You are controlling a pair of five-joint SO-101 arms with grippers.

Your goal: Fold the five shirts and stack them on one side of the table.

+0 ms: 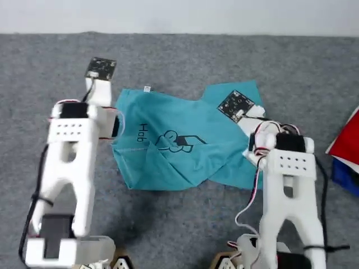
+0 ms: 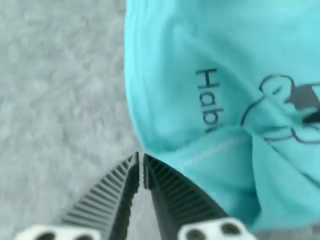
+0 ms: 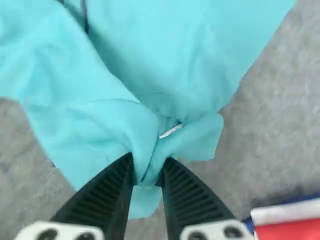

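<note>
A teal shirt (image 1: pixel 179 145) with a dark print lies crumpled and partly folded in the middle of the grey table (image 1: pixel 185 61). At the shirt's left edge my left gripper (image 1: pixel 115 128) is shut. In the left wrist view its fingertips (image 2: pixel 140 159) meet right at the hem of the shirt (image 2: pixel 225 100), and no cloth shows between them. On the shirt's right side my right gripper (image 1: pixel 251 152) is shut on a bunched fold of the teal shirt (image 3: pixel 150 90). That fold rises between the right gripper's (image 3: pixel 148 167) ribbed fingers.
Red and blue folded cloth (image 1: pixel 346 148) lies stacked at the table's right edge. The same stack (image 3: pixel 287 222) lies close beside my right gripper. Bare grey table surface lies to the left of the shirt (image 2: pixel 55 90) and behind it.
</note>
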